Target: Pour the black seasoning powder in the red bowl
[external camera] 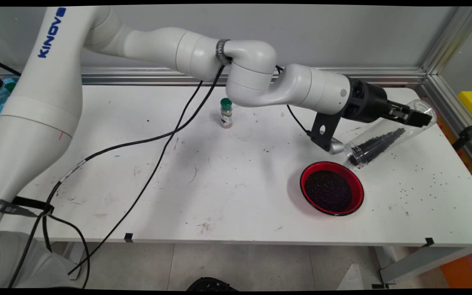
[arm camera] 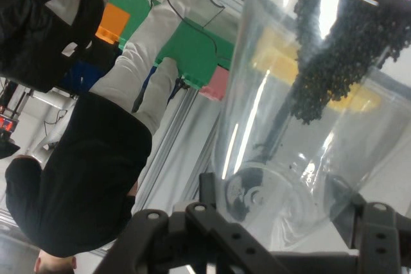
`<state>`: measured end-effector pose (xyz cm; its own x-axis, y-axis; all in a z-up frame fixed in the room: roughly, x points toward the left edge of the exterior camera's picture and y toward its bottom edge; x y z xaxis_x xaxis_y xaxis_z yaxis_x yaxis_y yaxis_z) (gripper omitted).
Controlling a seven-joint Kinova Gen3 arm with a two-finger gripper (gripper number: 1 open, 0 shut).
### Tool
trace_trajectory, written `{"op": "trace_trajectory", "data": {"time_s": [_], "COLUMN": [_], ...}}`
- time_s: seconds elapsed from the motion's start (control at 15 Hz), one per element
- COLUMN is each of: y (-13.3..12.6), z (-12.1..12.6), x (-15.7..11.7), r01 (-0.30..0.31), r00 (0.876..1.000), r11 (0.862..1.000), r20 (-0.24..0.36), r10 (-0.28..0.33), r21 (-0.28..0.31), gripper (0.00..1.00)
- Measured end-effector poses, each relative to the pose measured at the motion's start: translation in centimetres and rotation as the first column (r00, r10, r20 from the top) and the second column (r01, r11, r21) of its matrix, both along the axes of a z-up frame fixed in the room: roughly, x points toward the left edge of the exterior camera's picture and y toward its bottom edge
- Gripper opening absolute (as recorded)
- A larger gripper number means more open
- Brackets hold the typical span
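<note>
My gripper (external camera: 414,116) is shut on a clear plastic bottle (external camera: 383,137) and holds it tilted, mouth down to the left, above the table's right side. Small black beads (external camera: 373,145) lie along the bottle's lower wall toward its mouth. Just below the mouth stands a red bowl (external camera: 358,184) with a heap of the same black beads (external camera: 328,190) in it. In the hand view the clear bottle (arm camera: 308,126) fills the right half between my fingers (arm camera: 379,229), with the black beads (arm camera: 334,49) clumped inside it.
A small spice jar with a green lid (external camera: 226,113) stands at the table's back middle. Loose black beads (external camera: 428,180) are scattered on the table right of the bowl. Black cables (external camera: 154,164) hang from the arm across the left half. A person in dark clothes (arm camera: 83,178) shows in the hand view.
</note>
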<state>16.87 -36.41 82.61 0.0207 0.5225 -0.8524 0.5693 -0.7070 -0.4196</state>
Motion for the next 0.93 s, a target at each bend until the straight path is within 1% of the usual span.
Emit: {"op": "trace_trajectory", "data": {"time_s": [0.93], "y": [0.44], "z": [0.23], "x": [0.04], "r01": [0.002], "r00": [1.000], "r11": [1.000], "r20": [-0.007], "r10": [-0.002], "r21": [-0.014], "gripper": [0.00]}}
